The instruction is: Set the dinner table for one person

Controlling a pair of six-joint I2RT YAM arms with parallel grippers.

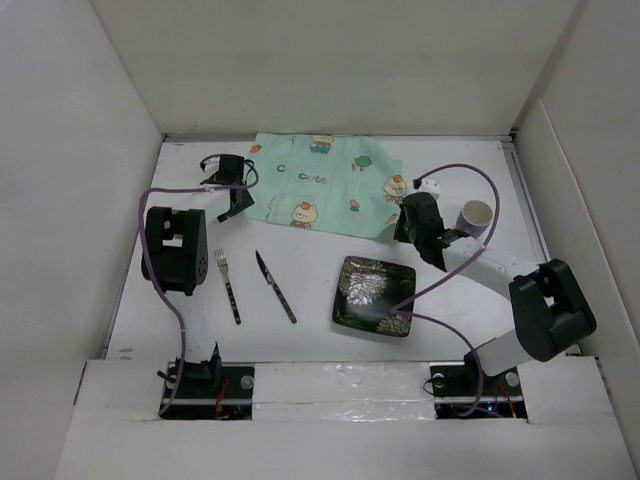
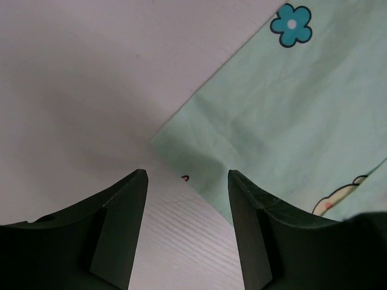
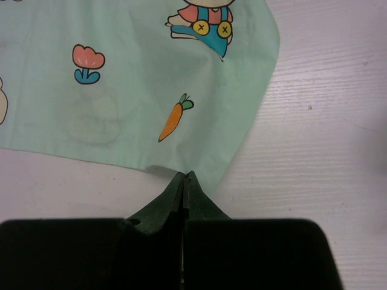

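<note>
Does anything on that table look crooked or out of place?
Yes: the green mat lies askew at the far side, one near corner pinched by the right end effector. The plate, fork and knife sit on bare table, off it.

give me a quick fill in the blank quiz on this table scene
1. The right claw is ____ on the edge of the mint-green cartoon-print cloth mat.
2. The left claw stands ____ above a corner of the mat.
3. The slim dark knife lies ____ the dark-handled metal fork and the dark square flowered plate.
Missing words: shut; open; between.
</note>
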